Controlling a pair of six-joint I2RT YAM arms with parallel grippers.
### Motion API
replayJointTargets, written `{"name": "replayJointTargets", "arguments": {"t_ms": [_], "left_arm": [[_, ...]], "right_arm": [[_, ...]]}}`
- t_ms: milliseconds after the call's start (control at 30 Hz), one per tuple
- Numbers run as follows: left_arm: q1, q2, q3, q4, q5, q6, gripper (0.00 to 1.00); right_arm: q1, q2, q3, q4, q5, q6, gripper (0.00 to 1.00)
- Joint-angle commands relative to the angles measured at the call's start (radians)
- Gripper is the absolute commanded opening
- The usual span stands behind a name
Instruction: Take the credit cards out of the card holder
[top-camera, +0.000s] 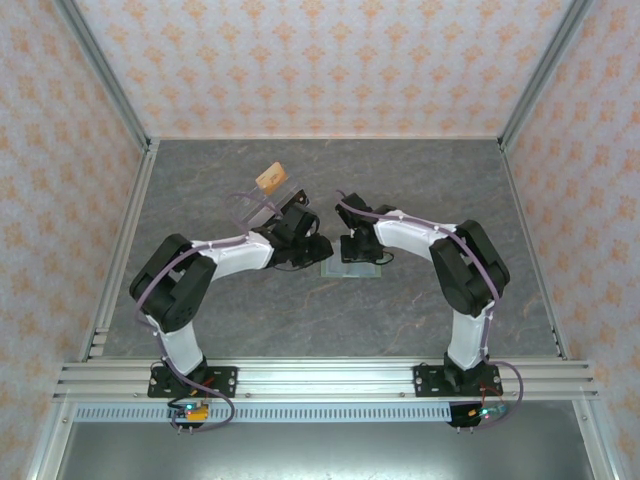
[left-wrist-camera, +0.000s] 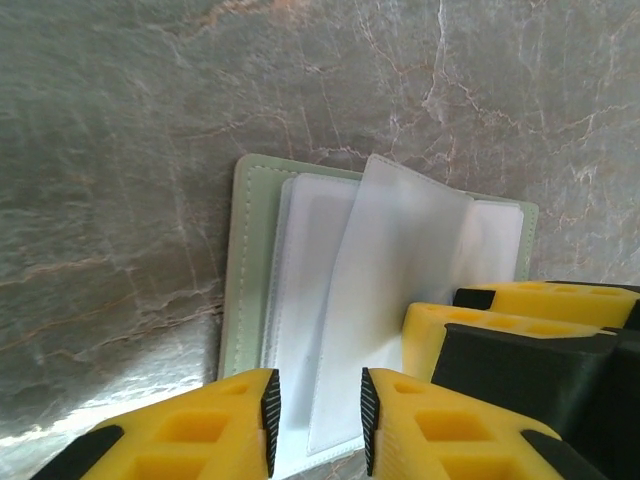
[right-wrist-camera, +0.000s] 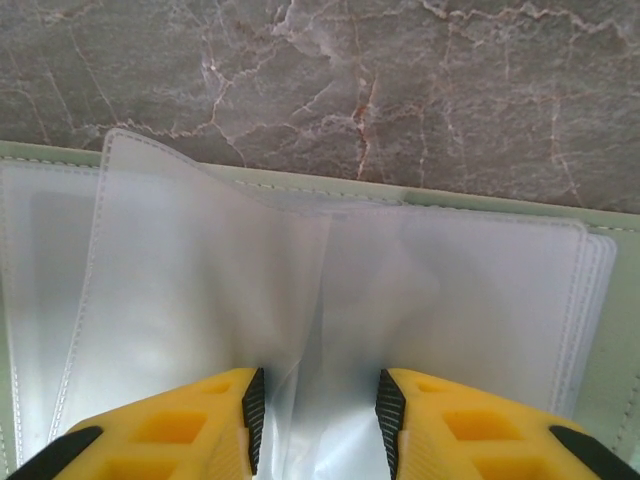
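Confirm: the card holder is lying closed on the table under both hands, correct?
No, it is not closed. The card holder lies open on the table, clear sleeves spread, as the left wrist view shows. It is under the left hand and right hand, as you said.

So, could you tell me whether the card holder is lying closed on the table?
No, the card holder lies open, clear sleeves showing.
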Motion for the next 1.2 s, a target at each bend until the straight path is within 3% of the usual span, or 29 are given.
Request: {"name": "replayJointTargets", "arguments": {"t_ms": [0, 467, 833, 1167], "left_arm": [[-0.013, 0.024, 0.045, 0.001, 0.012, -0.015, 0.3], [-0.013, 0.088, 0.098, -0.079, -0.034, 0.054, 0.35], [-0.013, 0.103, 0.106, -0.071, -0.017, 0.052, 0.27], [-0.013, 0.093, 0.117, -0.132, -0.07, 0.076, 0.32]], "right_arm": [[-0.022, 0.018, -0.041, -0.003, 0.034, 0.013, 0.38], [-0.024, 0.022, -0.043, -0.002, 0.034, 0.013, 0.37], [-0.023, 0.02, -0.044, -0.002, 0.036, 0.01, 0.35], [-0.025, 0.021, -0.043, -0.002, 0.036, 0.01, 0.35]]}}
